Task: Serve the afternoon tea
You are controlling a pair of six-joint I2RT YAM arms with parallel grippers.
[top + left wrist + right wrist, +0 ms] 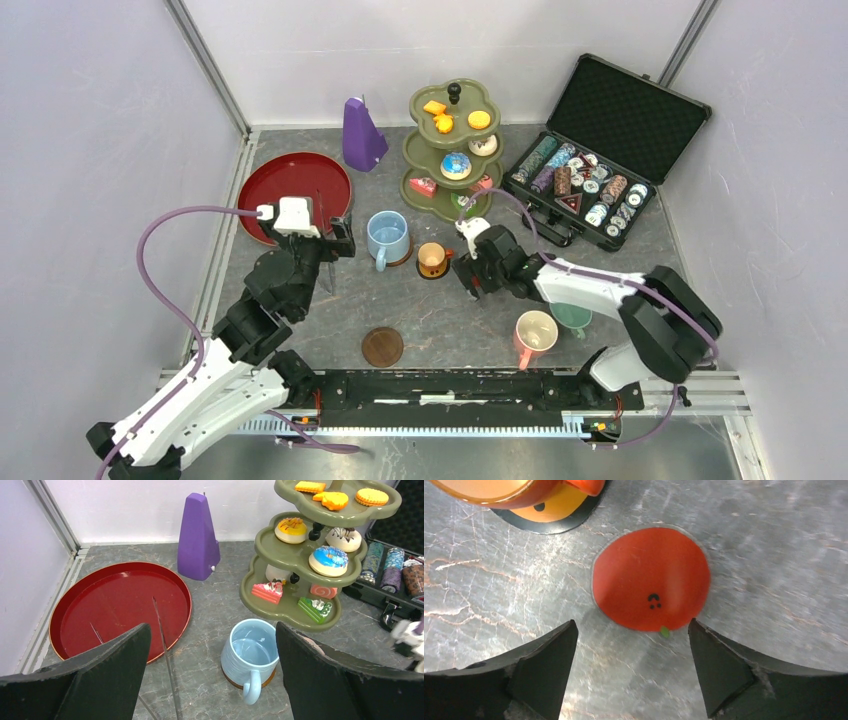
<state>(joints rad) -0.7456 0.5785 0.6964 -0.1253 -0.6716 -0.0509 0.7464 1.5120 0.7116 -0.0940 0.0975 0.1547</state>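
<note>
The olive-green three-tier stand [452, 150] [305, 560] holds small cakes and pastries at the back. In front of it, a blue mug [387, 238] [250, 655] sits on a brown coaster. My left gripper [335, 242] [212, 635] hovers open just left of that mug. An orange mug [432, 259] [514, 492] stands on a black coaster [549, 522]. My right gripper [468, 272] [631, 630] is open over the table, and a red-orange smiley coaster [651, 577] lies flat just beyond its fingertips. The pink mug [535, 333] and the teal mug [572, 318] stand near the right arm's base.
A red round tray [295, 195] [120, 607] lies at the left. The purple pyramid [362, 135] [197, 530] stands behind it. An open black case of poker chips [600, 160] is at the back right. Another brown coaster [382, 347] lies near the front rail.
</note>
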